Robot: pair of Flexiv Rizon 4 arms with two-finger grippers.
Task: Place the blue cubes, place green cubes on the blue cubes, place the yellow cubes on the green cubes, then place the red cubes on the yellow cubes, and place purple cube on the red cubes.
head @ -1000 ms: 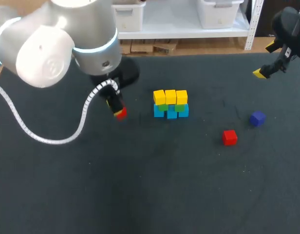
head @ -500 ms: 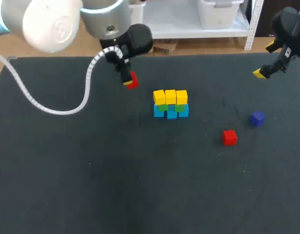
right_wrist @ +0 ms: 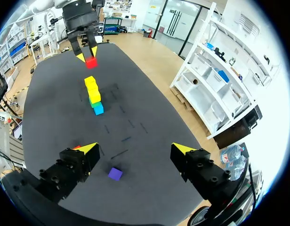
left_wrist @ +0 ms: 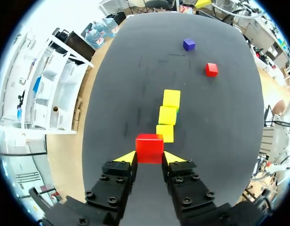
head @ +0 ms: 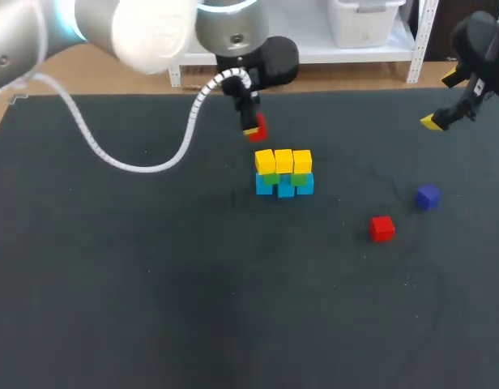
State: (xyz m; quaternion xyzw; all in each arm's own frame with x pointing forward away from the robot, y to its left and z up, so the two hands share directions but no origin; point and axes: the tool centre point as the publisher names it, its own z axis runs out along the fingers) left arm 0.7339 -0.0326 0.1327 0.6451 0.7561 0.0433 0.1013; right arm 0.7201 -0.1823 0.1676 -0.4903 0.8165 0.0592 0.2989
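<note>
Your left tool [head: 251,121] is clamped on a red cube [head: 257,128], near 11 o'clock of the stack. That stack is three yellow cubes [head: 283,161] on green cubes [head: 272,179] on blue cubes [head: 285,189]. A loose red cube [head: 381,228] lies at its 4 o'clock, with the purple cube [head: 428,197] at 1 o'clock of that. Your right tool [head: 435,121] hangs wide open, holding nothing, at 2 o'clock over the dark desk [head: 152,284].

Stack [head: 283,173] banded yellow, green, blue — held cube [head: 256,126] red, loose cube [head: 382,228] red, third cube [head: 428,196] purple — tabletop [head: 233,308] black.
</note>
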